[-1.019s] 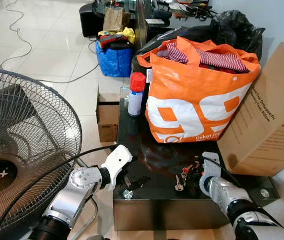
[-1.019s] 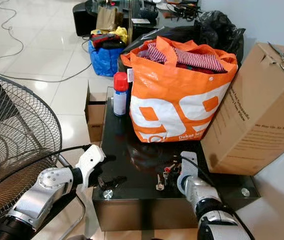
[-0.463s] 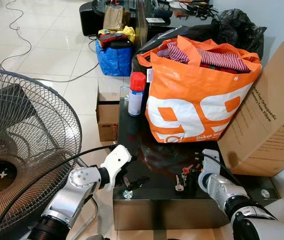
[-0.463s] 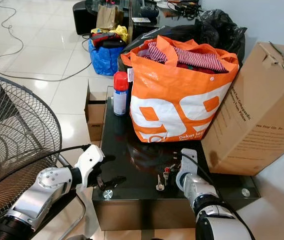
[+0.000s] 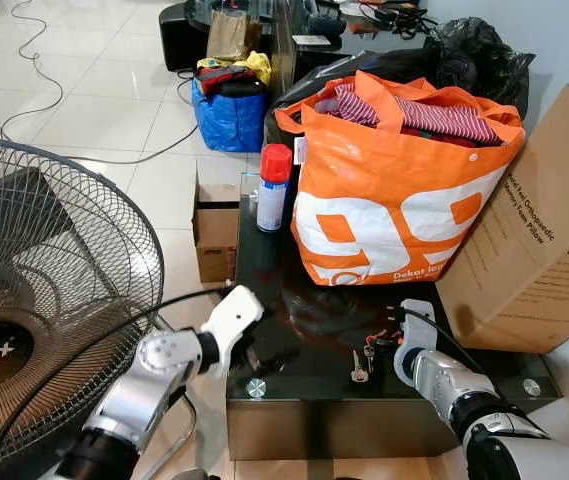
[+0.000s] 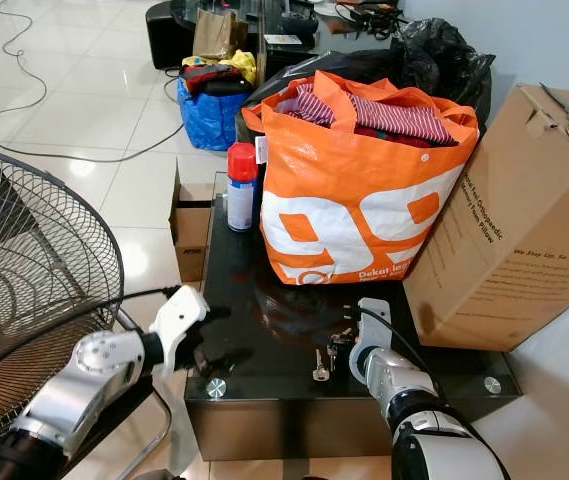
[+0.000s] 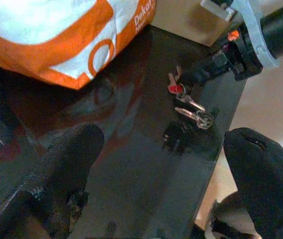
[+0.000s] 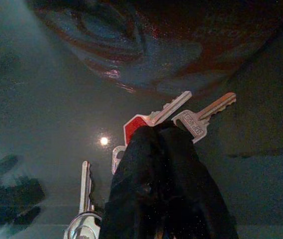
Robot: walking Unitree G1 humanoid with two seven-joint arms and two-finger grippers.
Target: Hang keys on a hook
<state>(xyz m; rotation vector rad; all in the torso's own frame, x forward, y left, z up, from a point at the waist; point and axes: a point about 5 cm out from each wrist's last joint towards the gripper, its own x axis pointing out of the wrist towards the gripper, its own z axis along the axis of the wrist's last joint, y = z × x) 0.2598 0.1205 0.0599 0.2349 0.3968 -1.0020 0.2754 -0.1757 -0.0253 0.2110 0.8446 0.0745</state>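
The keys (image 5: pixel 368 352) lay flat on the glossy black tabletop (image 5: pixel 304 385), low and right of centre in the head views, just in front of the big orange bag (image 5: pixel 394 190) and beside the cardboard box (image 5: pixel 534 230). It was a small bunch: one red-headed key (image 8: pixel 136 125), a couple of plain silver ones fanned out, and a ring (image 8: pixel 84 226) near the bottom edge of the right wrist frame.

The right tool (image 8: pixel 156 137) was down on the bunch with its fingers drawn together, tips sitting right over the red key head. Honestly couldn't tell if it actually had anything pinched or was just resting on top. The left tool (image 7: pixel 161 164) hovered over the tabletop's near left edge, fingers spread wide apart, holding nothing.

My read on handling: light, hard, all metal, and lying flat on slick glass, so they'd likely skate away instead of lifting. Loose on the ring too, so they'd dangle and swing. Best bet looked like pinching the ring or the thicker red head, not a thin blade. No hook anywhere in sight
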